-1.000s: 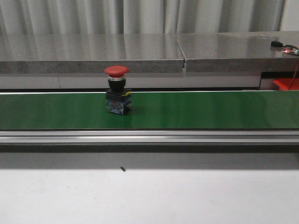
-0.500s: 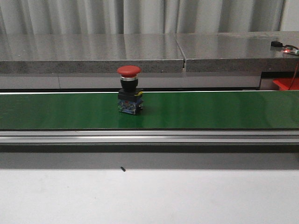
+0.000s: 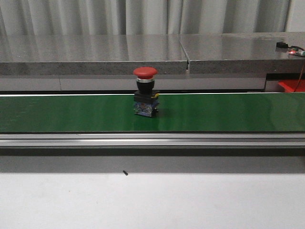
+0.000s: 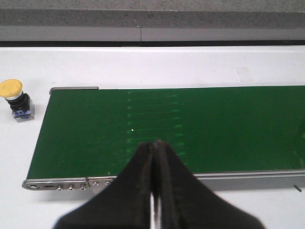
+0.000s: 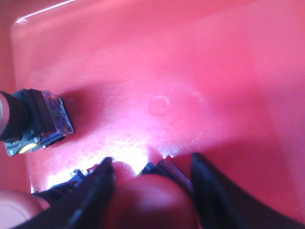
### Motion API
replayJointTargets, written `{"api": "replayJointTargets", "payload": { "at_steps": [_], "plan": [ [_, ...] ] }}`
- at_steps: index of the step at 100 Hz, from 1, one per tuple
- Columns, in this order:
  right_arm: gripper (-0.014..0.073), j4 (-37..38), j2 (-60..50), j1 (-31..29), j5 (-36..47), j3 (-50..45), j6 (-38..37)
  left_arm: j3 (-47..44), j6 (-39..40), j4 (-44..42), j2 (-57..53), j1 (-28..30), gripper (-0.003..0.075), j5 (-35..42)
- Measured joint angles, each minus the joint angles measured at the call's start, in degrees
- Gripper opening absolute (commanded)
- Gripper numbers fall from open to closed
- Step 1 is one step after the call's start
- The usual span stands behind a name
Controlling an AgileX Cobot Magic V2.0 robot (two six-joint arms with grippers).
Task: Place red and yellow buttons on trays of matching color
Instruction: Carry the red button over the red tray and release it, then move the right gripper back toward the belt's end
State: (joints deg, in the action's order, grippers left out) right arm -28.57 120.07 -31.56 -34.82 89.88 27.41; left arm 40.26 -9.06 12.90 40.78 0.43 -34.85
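While a red button (image 3: 145, 91) stands upright on the green belt (image 3: 228, 112), a little left of the middle in the front view, the right gripper (image 5: 151, 179) hangs low inside the red tray (image 5: 214, 71) with its jaws opening around a second red button (image 5: 150, 202). A third button (image 5: 33, 121) lies on its side on the tray floor just beside it. A corner of that tray (image 3: 291, 86) shows at the far right of the front view.

The step in hand looks like setting down the second button. To do it well, the jaws should open wide enough to clear the button, then lift straight up so nothing catches the button lying beside it.

The left gripper (image 4: 153, 160) hovers over the near edge of the belt's left end with its jaws together and nothing between them. A yellow button (image 4: 16, 98) stands upright on the white surface (image 4: 190, 67), just off the belt's left end. That one likely falls to the left arm, which must open before it descends around the black neck under the cap. No yellow tray is in view.
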Motion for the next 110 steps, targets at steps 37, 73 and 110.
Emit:
{"api": "replayJointTargets", "payload": {
  "at_steps": [37, 73, 110],
  "plan": [
    [0.0541, 0.0, -2.3, 0.0, 0.5, 0.0, 0.0, 0.0, 0.0, 0.0, 0.0, 0.0, -0.0020, 0.0],
    [0.0540, 0.0, -12.5, 0.7, -3.4, 0.0, 0.0, 0.0, 0.0, 0.0, 0.0, 0.0, -0.0020, 0.0],
    [0.0538, 0.0, -28.3, 3.5, -7.5, -6.8, 1.8, 0.0, 0.0, 0.0, 0.0, 0.0, -0.0020, 0.0]
  ]
}}
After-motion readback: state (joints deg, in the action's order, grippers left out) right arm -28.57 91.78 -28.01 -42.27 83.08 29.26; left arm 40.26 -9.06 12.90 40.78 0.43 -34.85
